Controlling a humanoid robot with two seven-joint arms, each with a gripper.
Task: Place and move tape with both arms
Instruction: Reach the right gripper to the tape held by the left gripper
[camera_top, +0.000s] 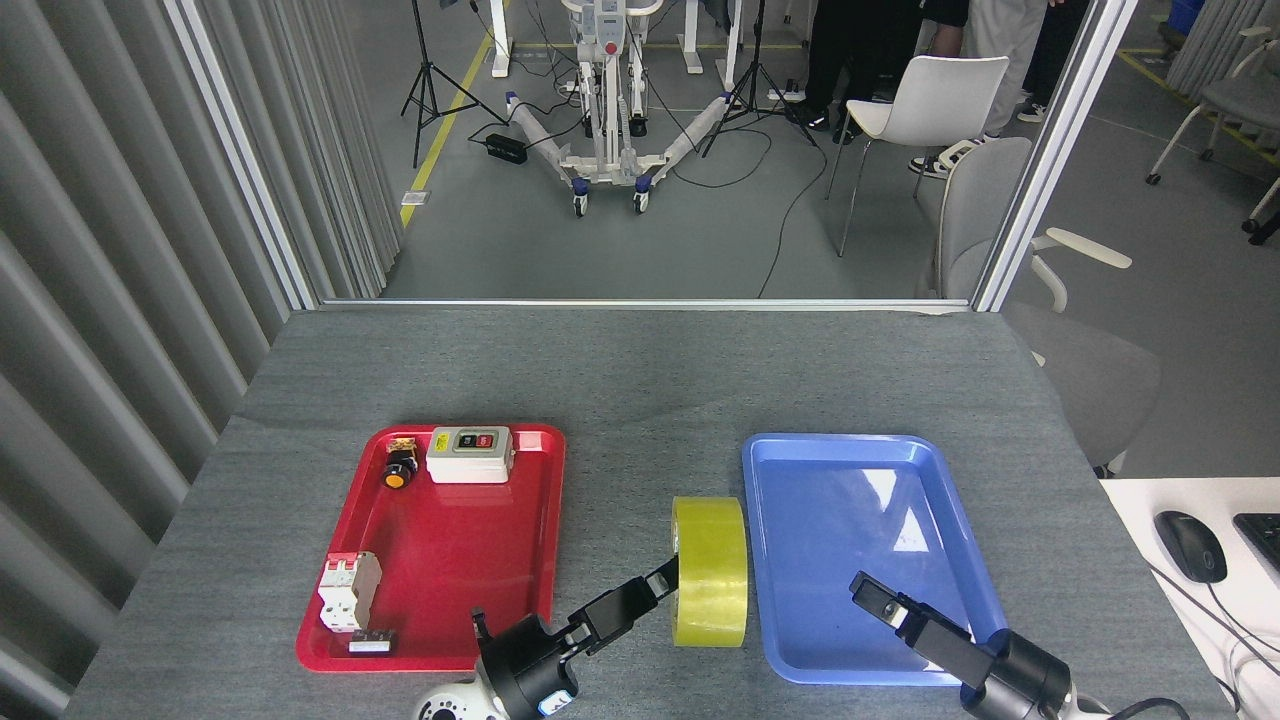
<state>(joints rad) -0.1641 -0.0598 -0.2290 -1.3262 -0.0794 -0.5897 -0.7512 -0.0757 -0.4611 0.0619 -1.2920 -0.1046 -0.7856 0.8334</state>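
While the table (640, 370) carries two trays, the red tray (450, 560) at left and the blue tray (800, 470) at right, the tape (710, 572) is held in the air above the bare cloth between them, nearer the blue one. Left arm's gripper (665, 578) reaches the roll's left face; one finger appears to enter the core, so the jaws seem clamped on the roll's wall, though the far finger is hidden. Right gripper (868, 592) hangs over the blue tray's near half, pointed toward the roll and apart from it; whether its jaws are apart or together cannot be told from this angle. Judged step: handover, roll held up mid-table. Next move, by judgement: right gripper must close the gap and take the roll's free right side before the left lets go, lest the lifted roll drop to the table. Smaller parts, a switch box (469, 454) and a breaker (348, 590), lie in the red tray.
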